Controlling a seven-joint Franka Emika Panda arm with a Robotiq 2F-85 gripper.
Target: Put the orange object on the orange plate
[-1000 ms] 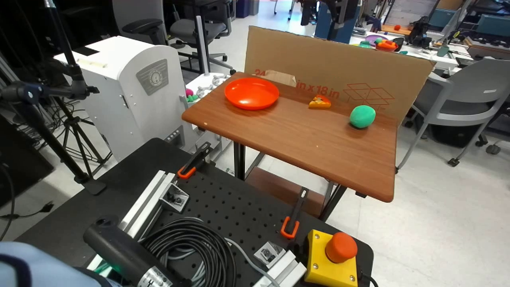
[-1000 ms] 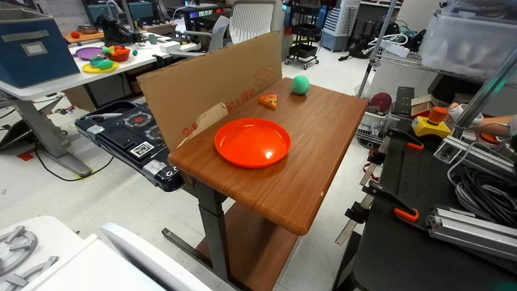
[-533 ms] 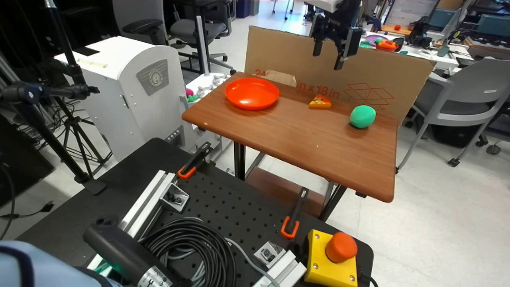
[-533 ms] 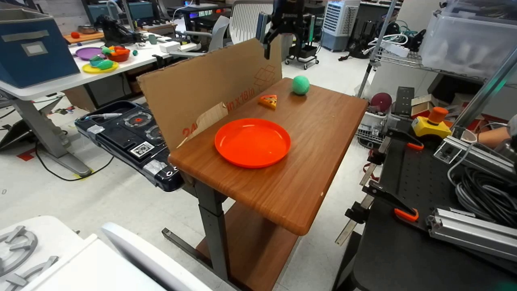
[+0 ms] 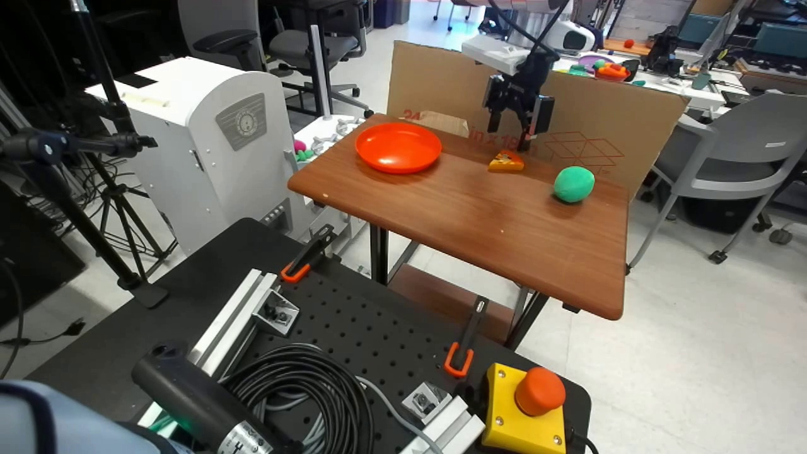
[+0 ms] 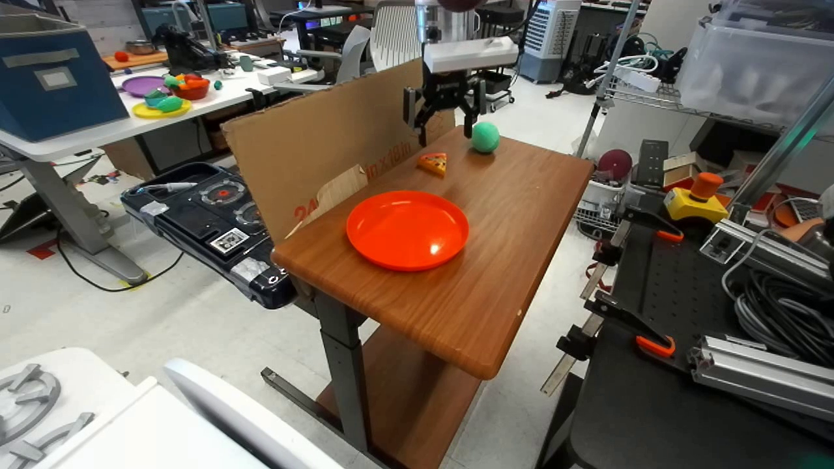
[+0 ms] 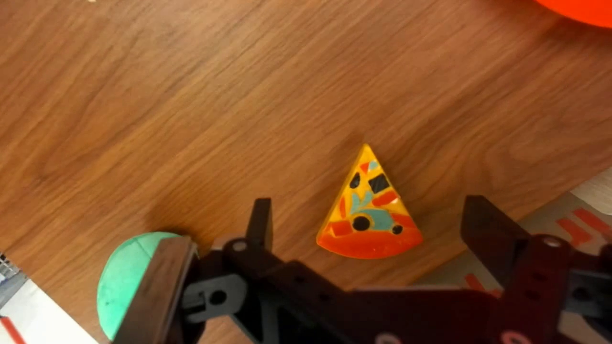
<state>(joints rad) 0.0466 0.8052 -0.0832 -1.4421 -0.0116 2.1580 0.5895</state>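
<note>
A wedge [image 7: 370, 215] made to look like a slice of pizza lies flat on a brown wood-grain surface [image 5: 479, 214], near a standing cardboard panel [image 5: 435, 82] and between a round orange plate [image 6: 408, 230] and a green ball [image 5: 574, 184], apart from both. Yellow-orange along its sides and at its pointed tip, the wedge deepens to red-orange at its broad, curved edge, where small glints catch the light. Its top is crowded with toppings: red-orange patches, a dark square and a dark oval toward the tip, two round black spots toward the wide end, and blue-gray, leaf-like shapes across the middle. In the wrist view, the tip points to the top and the curved edge to the bottom. Black fingers [image 7: 492, 234], spread wide and gripping nothing, flank the wedge in that view, one to each side, with wood grain showing in the gaps. In both exterior views, the fingers hang over the surface, tips down, near the wedge. The orange plate, shallow with a raised rim, sits toward one end of the surface; the green ball rests toward the opposite end. The wrist view takes in a curved sliver of the plate at upper right and part of the ball at lower left.
</note>
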